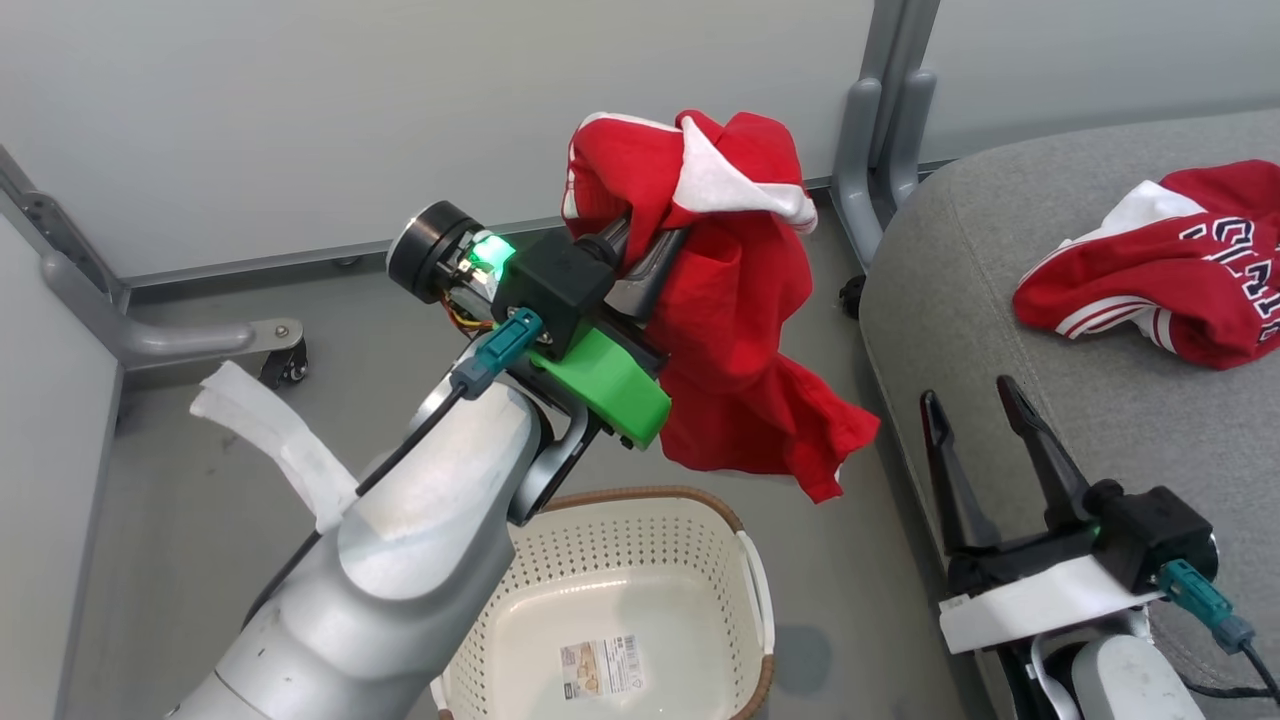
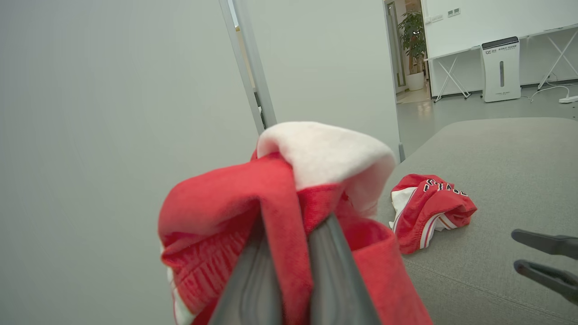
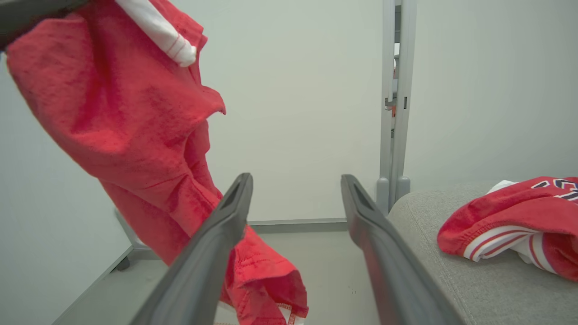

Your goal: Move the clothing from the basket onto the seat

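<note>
A soft, fuzzy red sports garment [image 1: 740, 330] with a white fold at its top hangs in crumpled, drooping folds from the left gripper [image 1: 645, 250]. Its two long dark fingers are pressed together on a pinch of the cloth. The left arm [image 1: 420, 530], a smooth silver-grey forearm ending in a black block and a bright green plastic bracket [image 1: 605, 385], reaches up and forward. It holds the garment in the air, clear of the cream-white perforated plastic basket [image 1: 655, 545] and near the seat's rounded edge. The basket, a rounded rectangle with a brown woven-look rim, stands on the floor, its bare bottom showing a barcode label [image 1: 600, 668]. The right gripper [image 1: 968, 392] is in the air above the seat's left edge, fingers pointing up and spread wide apart, holding nothing. The large light-grey fabric seat [image 1: 1000, 330] has a fine woven texture. A second red garment [image 1: 1170, 265], with white panels, thin white stripes and dark lettering, lies crumpled on it, well apart from both grippers. The floor [image 1: 180, 540] is smooth grey. Pale grey partition panels [image 1: 300, 120] on grey metal posts [image 1: 885, 120] stand behind. Past them, the left wrist view shows an open room with a potted plant [image 2: 413, 34] and a white floor-standing appliance [image 2: 500, 67].
</note>
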